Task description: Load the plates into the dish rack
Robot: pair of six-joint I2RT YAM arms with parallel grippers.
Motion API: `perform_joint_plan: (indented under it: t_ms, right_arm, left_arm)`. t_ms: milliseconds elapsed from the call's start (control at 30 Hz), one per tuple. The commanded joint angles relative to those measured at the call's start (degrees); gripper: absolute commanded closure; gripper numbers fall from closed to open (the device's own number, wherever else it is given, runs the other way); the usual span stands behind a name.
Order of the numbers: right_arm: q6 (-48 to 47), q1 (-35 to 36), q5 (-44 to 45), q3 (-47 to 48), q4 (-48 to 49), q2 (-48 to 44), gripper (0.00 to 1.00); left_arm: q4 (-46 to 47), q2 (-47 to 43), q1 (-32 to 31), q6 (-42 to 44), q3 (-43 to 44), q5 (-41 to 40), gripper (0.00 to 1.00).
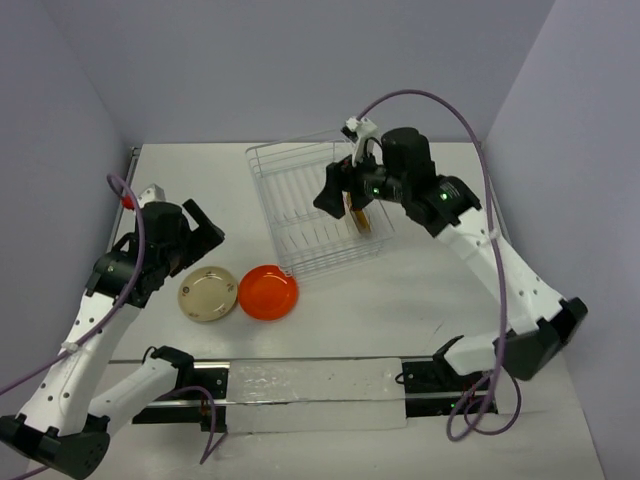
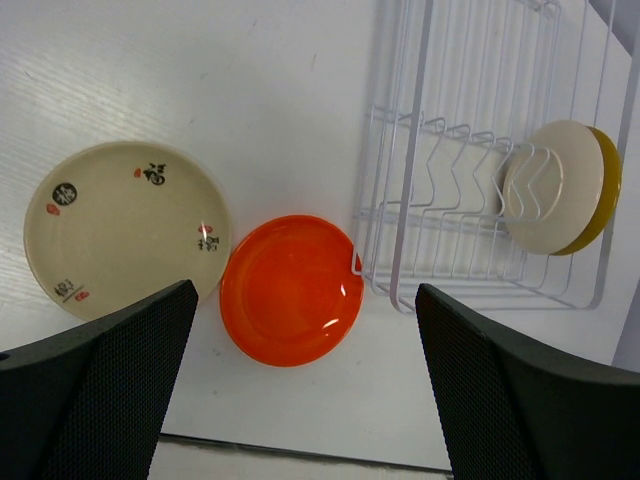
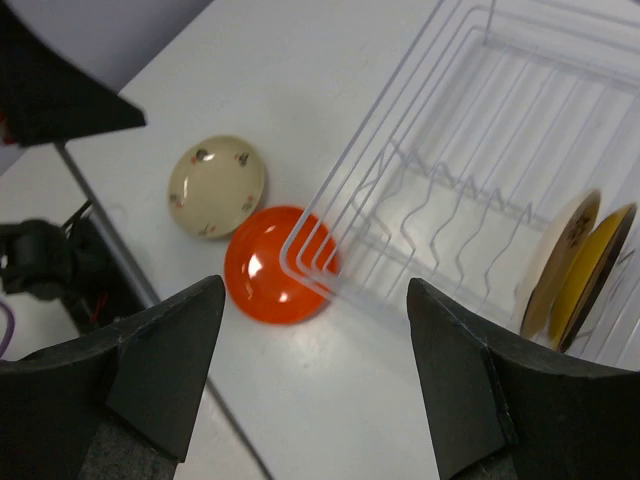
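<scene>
So basically it's half done, by my read: two plates racked, two to go.

Starting at the left, the left gripper (image 1: pixel 204 230) hovers over the table (image 1: pixel 420 290) with its jaws spread about as wide as they go and nothing between them. Just in front of it, a cream plate (image 1: pixel 208 294) with little dark and red markings lies flat. The orange-red plate (image 1: pixel 268 292) sits flat right beside it, and its far edge looks tucked up against the near corner of the dish rack (image 1: pixel 300 205). I can't tell if it's actually touching the wire.

The rack is mostly bare prongs. Everything in it is over at the right end, where a second cream plate (image 2: pixel 550 185) and the mustard-yellow plate (image 2: pixel 603 190) stand on edge, face to face in neighbouring slots.

The right gripper (image 1: pixel 345 200) hangs over that end of the rack, jaws well apart and gripping nothing. Both racked plates stand on their own.

What's left, I reckon, is the two flat ones, and the left arm is closest to both.
</scene>
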Motion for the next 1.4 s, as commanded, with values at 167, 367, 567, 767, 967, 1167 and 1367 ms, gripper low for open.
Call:
perform_joint_plan:
  t_ms: [167, 367, 567, 767, 967, 1167, 1367]
  right_arm:
    - [14.03, 6.37, 17.97, -20.40, 5.69, -18.93, 0.19]
    - [17.43, 6.46, 21.67, -28.20, 6.08, -27.30, 0.18]
    - [17.77, 6.37, 24.52, -32.12, 6.08, -31.72, 0.17]
    - [18.29, 6.35, 29.08, -32.53, 5.53, -33.77, 0.15]
    - [18.79, 6.24, 30.91, -32.32, 4.18, -34.67, 0.12]
    - [18.93, 6.11, 32.42, -32.02, 2.97, -34.78, 0.10]
    - [19.13, 5.97, 33.57, -32.14, 2.35, -35.12, 0.08]
  left_arm:
    - [2.65, -5.02, 0.26, -8.10, -12.15, 11.78, 0.01]
    - [9.03, -6.99, -0.17, -15.56, -24.69, 21.82, 0.09]
    - [9.32, -5.77, -5.64, -23.20, -27.84, 17.31, 0.14]
    - [10.28, 0.54, -11.98, -29.23, -27.58, 11.33, 0.21]
    - [8.28, -0.59, -12.04, -33.40, -28.80, 5.25, 0.25]
    - [11.80, 1.76, -12.04, -31.99, -29.59, 3.91, 0.25]
    - [14.62, 6.72, -12.04, -31.09, -30.13, 4.46, 0.29]
